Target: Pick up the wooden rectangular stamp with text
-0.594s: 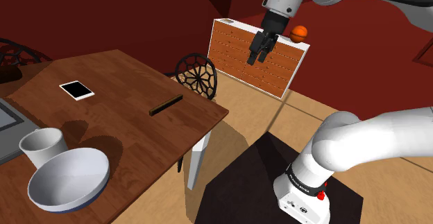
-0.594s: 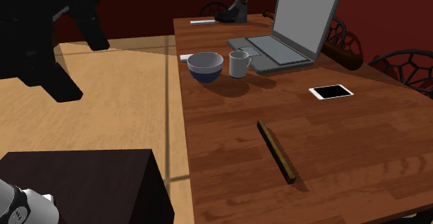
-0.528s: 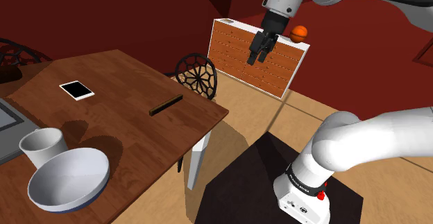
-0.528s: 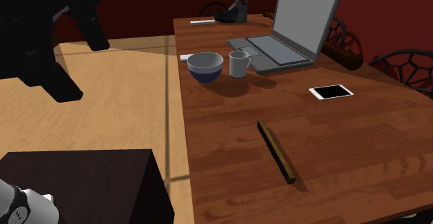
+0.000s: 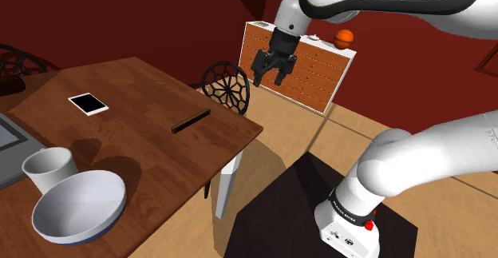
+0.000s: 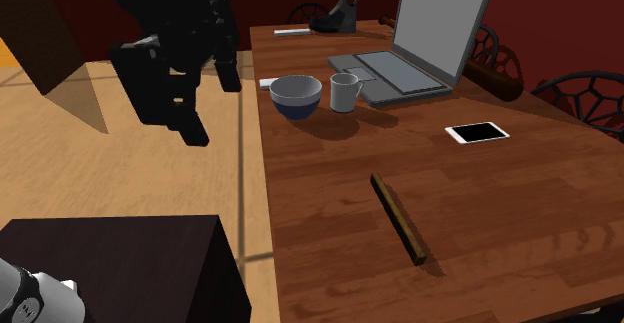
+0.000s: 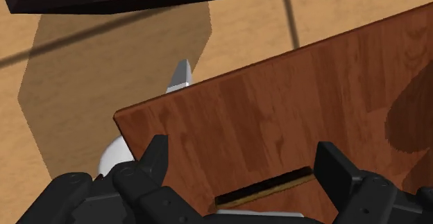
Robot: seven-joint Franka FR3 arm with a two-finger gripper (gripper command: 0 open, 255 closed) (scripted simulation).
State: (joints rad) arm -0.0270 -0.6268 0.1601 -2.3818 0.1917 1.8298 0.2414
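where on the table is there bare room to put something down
On the brown wooden table, bare room lies between the long thin brown stamp and the white-edged black phone, and between the stamp and the blue-and-white bowl. It is crowded where bowl, white mug and open grey laptop cluster.

A bowl [image 6: 296, 94], mug [image 6: 344, 92], open laptop [image 6: 432, 26] and phone [image 6: 477, 132] sit on the table [image 6: 500, 231], with perhaps a shoe [image 6: 337, 16] beyond.
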